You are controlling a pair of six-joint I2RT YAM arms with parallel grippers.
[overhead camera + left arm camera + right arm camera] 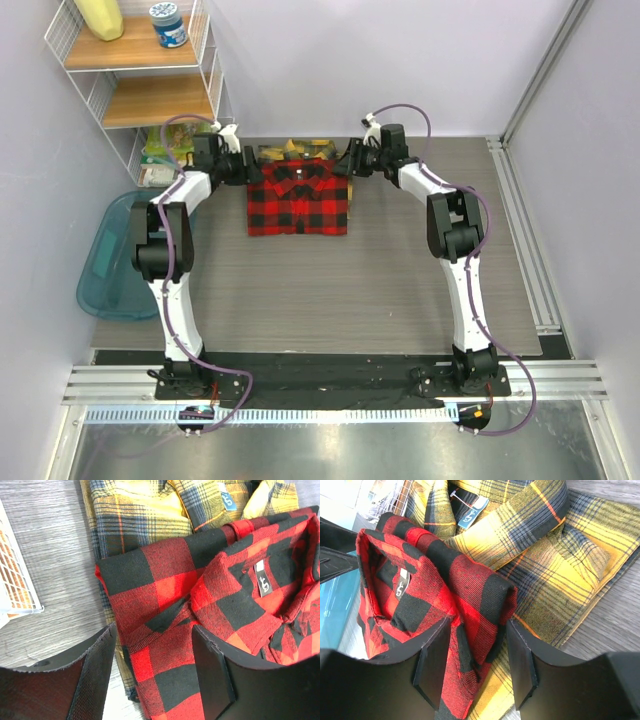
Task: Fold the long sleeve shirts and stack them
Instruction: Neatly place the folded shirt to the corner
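Red shirt folded, lying on yellow shirt, far centre of table. Left gripper open astride its left shoulder, holding nothing. Right gripper part-open astride right shoulder; grip unclear. Suggest handling red layers only, both shoulders level, without dragging yellow.

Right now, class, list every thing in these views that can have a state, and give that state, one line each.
red-and-black shirt: folded, collar away from the arms, lying on the other shirt.
yellow-and-black shirt: underneath, mostly covered, collar end showing.
left gripper: open, jaws astride the red shirt's far corner on its side.
right gripper: open, jaws astride the opposite far corner.
blue bin: uncovered.
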